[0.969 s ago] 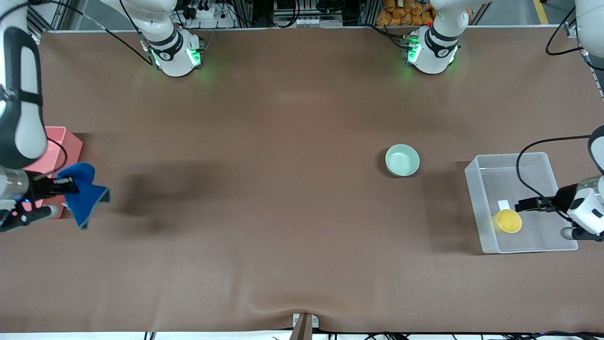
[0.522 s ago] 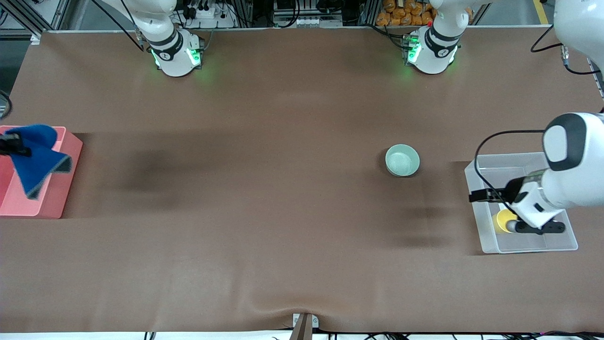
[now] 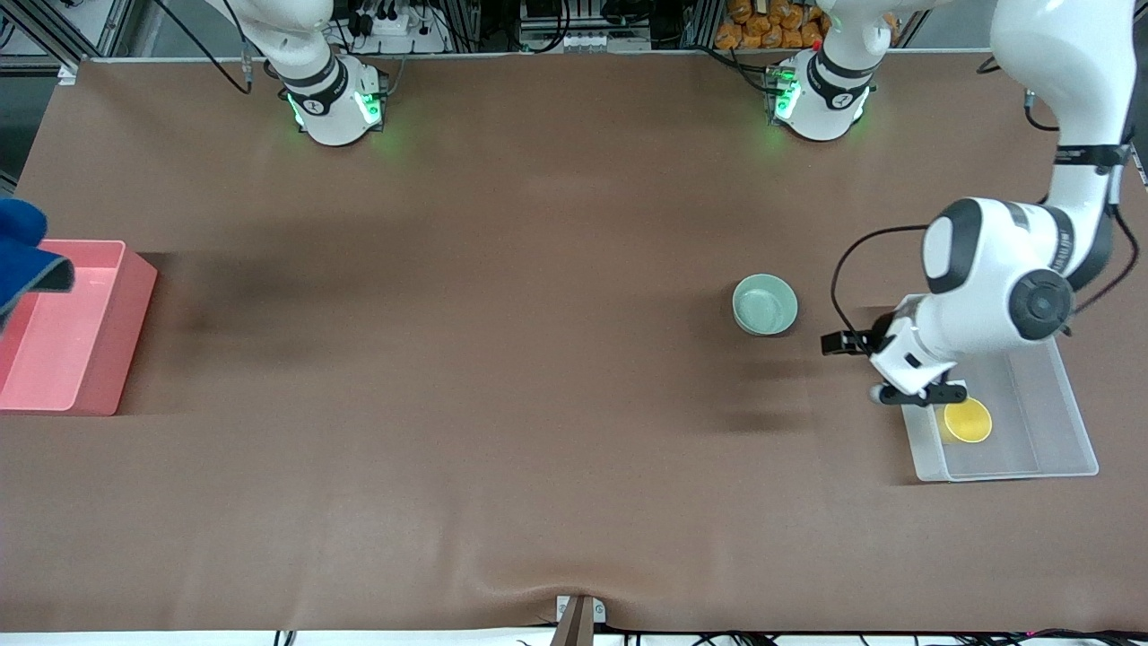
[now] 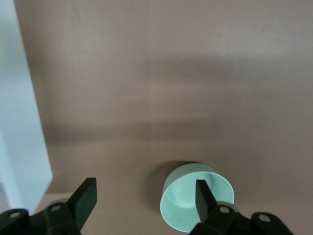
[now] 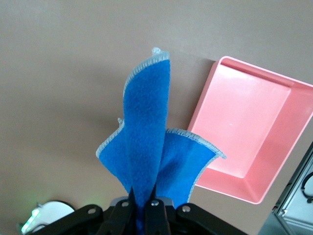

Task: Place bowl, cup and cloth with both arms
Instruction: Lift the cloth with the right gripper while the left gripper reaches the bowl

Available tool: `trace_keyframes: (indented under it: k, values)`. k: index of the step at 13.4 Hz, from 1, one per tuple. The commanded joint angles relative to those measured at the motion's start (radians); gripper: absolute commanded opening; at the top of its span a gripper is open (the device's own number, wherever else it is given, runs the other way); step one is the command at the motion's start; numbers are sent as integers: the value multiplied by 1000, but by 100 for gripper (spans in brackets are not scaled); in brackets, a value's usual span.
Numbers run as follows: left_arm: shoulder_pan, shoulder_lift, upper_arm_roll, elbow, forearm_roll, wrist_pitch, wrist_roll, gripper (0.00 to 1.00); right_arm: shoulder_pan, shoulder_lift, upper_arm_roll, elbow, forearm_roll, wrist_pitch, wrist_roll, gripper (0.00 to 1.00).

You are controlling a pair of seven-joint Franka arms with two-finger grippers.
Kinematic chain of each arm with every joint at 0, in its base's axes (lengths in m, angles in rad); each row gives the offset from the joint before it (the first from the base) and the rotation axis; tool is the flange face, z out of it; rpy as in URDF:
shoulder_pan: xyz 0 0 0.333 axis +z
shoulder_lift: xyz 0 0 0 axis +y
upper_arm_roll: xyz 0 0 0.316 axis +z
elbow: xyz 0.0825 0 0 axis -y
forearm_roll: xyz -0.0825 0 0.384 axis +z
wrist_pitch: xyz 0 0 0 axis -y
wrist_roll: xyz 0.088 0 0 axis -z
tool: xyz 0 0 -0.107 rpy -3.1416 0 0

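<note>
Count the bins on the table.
2: a pink bin at the right arm's end, empty, and a clear bin at the left arm's end, holding the yellow cup.

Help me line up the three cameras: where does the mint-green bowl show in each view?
Front view: the bowl sits on the brown table, between the table's middle and the clear bin, toward the left arm's end.
Left wrist view: the bowl lies low in the picture, by the left gripper and its open jaws.
Right wrist view: not in it.
Shared landmark: the clear bin beside the bowl.
</note>
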Motion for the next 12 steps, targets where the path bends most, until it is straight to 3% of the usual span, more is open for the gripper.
trace_keyframes:
  k: [1, 6, 12]
  values:
    - [2, -68, -41, -148, 22, 101, -80, 89, -76, -3, 17, 2, -19, -3, -125, 0]
    - [3, -66, -83, -253, 76, 185, -169, 87, -146, 42, 18, 2, -54, 14, -251, 0]
    - [2, -63, -97, -377, 83, 328, -189, 81, -138, 43, 18, -10, -106, 14, -300, 0]
